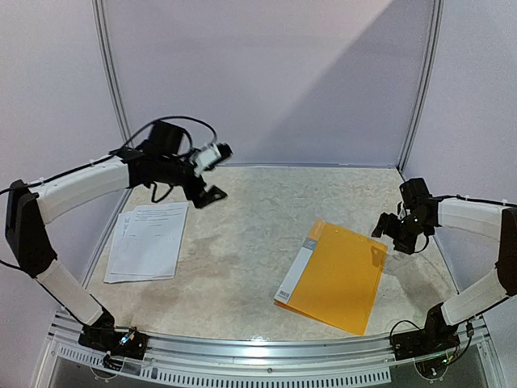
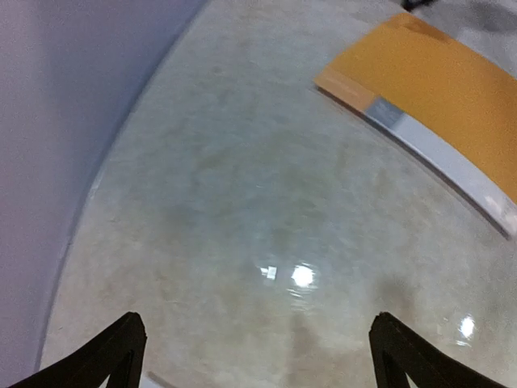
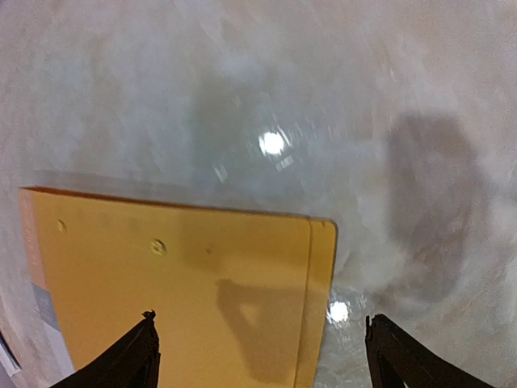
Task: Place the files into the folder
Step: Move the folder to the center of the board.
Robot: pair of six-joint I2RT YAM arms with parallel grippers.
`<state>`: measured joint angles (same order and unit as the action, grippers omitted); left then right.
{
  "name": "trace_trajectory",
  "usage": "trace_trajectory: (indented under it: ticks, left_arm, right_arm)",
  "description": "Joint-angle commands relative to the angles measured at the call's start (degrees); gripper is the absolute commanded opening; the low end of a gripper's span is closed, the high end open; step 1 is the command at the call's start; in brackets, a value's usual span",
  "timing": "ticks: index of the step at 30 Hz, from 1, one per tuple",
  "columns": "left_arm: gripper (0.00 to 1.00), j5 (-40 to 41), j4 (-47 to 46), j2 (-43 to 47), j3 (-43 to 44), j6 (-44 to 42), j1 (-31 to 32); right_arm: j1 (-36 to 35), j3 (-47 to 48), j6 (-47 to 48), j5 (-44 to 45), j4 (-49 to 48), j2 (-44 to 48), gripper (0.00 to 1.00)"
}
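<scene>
The files (image 1: 147, 240) are white printed sheets lying flat at the table's left side. The folder (image 1: 335, 275) lies shut and flat at the right of centre, orange-yellow with a white label strip (image 1: 292, 275) along its left edge. My left gripper (image 1: 208, 194) hangs open in the air behind the files, above bare table (image 2: 260, 339); the folder (image 2: 440, 89) shows far off in its view. My right gripper (image 1: 389, 230) is open above the folder's far right corner (image 3: 182, 275), its jaws (image 3: 262, 323) straddling the folder's right edge with nothing held.
The beige marbled tabletop (image 1: 250, 218) is bounded by lilac walls at the back and sides, with metal poles (image 1: 113, 73) in the corners. A metal rail (image 1: 258, 347) runs along the near edge between the arm bases.
</scene>
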<state>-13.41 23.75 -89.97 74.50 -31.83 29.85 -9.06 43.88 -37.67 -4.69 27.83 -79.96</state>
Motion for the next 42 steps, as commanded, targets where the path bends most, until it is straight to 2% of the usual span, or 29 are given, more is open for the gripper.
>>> trace_trajectory:
  ticks: [1,7,11,17,21,26,30,35,39,42]
  left_arm:
    - [0.99,1.5,19.7,-4.1,1.1,-9.5,5.9]
    - [1.0,6.4,27.7,-6.7,1.8,-14.6,12.2]
    - [1.0,6.5,28.1,-5.7,0.0,-16.1,12.8]
    - [1.0,7.7,27.1,-6.6,-2.5,-17.1,12.8]
    - [1.0,8.7,24.2,-5.9,-6.9,-16.1,12.9]
    - [1.0,6.6,23.6,-3.7,-9.3,-13.1,14.3]
    - [1.0,6.1,24.9,-3.9,-9.7,-9.9,17.4]
    - [0.99,1.8,28.1,-5.5,-9.3,-2.6,24.3]
    - [1.0,9.3,26.1,-6.8,-10.6,1.1,31.7]
    - [1.0,17.0,22.0,-8.0,-12.6,1.1,34.5]
  right_arm:
    - [-3.7,-2.3,-3.0,-0.7,5.9,-3.5,0.89]
    - [-8.3,-4.8,-6.4,-5.6,1.5,-7.6,0.88]
    - [-12.7,-6.5,-12.6,-10.2,-8.5,-8.9,0.86]
    - [-21.1,-3.4,-28.8,-5.9,-26.0,-14.7,0.84]
    - [-25.2,3.1,-33.4,-5.7,-30.4,-21.7,0.84]
    - [-27.1,4.9,-34.5,-5.8,-29.7,-24.7,0.84]
    - [-27.5,4.5,-30.5,-4.5,-21.1,-20.9,0.84]
    - [-27.9,3.1,-26.2,-6.0,-12.4,-14.7,0.85]
    - [-28.8,0.9,-25.6,-5.1,-9.1,-9.6,0.87]
    - [-29.4,-1.6,-26.9,-5.1,-9.8,-7.3,0.87]
